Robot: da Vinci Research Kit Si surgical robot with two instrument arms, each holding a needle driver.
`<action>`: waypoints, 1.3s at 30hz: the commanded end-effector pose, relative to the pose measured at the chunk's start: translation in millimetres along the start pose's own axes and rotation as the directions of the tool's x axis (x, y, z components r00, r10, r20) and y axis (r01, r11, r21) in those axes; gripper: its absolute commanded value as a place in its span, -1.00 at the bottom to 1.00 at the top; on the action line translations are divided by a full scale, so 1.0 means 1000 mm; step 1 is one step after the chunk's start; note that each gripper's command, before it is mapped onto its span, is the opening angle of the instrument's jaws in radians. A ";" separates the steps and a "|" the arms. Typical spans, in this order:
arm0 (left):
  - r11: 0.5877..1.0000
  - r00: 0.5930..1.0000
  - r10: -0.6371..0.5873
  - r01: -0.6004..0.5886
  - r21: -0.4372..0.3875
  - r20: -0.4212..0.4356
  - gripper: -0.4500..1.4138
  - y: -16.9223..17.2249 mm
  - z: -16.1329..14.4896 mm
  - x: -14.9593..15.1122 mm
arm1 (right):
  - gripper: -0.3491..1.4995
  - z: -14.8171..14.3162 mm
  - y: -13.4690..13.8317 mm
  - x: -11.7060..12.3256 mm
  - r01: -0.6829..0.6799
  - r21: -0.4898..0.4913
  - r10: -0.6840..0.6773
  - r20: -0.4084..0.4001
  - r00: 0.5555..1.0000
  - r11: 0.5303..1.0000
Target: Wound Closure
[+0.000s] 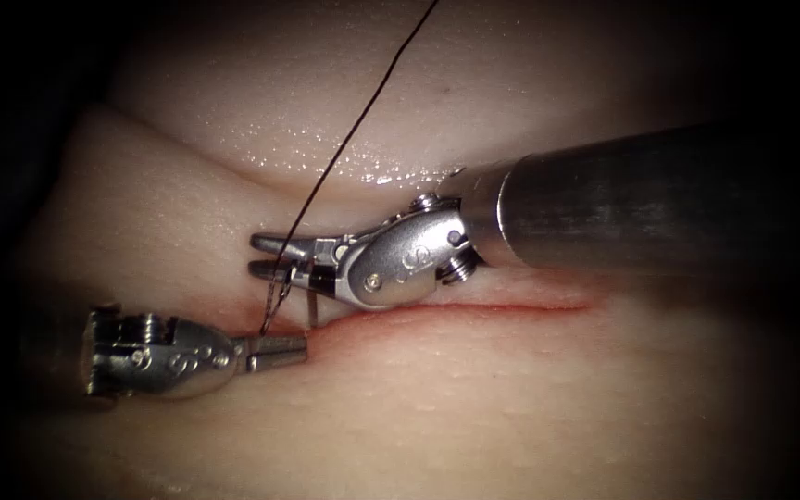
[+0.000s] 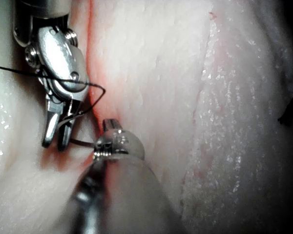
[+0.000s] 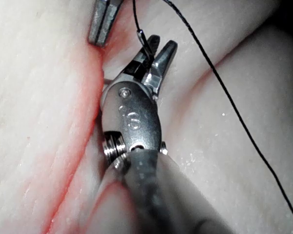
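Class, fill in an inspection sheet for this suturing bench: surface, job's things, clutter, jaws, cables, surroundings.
Surface: tissue; the cut runs across it, with red fluid along it.
Job's things: needle held near its thread end, reaching down to the cut; whether it is in the tissue cannot be told. Thread runs up from the tools and out of view.
Clutter: small dark scrap on the tissue.
Jaws: right tool grips the needle; left tool shut at the cut, hold unclear.
Cables: nothing seen.
Surroundings: dark beyond the tissue.
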 end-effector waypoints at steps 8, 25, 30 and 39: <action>1.000 1.000 0.002 -0.002 -0.006 0.003 -1.00 0.0005 0.0009 -0.0002 | -1.00 0.0007 -0.0008 -0.0004 -0.024 0.006 0.024 -0.009 1.000 1.000; 1.000 1.000 0.004 -0.004 -0.010 0.007 -1.00 0.0007 0.0010 -0.0003 | -1.00 0.0012 -0.0031 0.0000 -0.044 0.053 0.046 -0.047 0.998 0.998; 1.000 1.000 0.005 -0.005 -0.013 0.012 -1.00 0.0007 0.0010 -0.0003 | -1.00 0.0009 -0.0031 0.0003 -0.045 0.071 0.048 -0.045 0.998 0.996; 1.000 1.000 0.006 -0.005 -0.015 0.017 -1.00 0.0008 0.0010 -0.0003 | -1.00 -0.0001 -0.0012 0.0009 -0.064 0.054 0.066 -0.028 0.997 0.996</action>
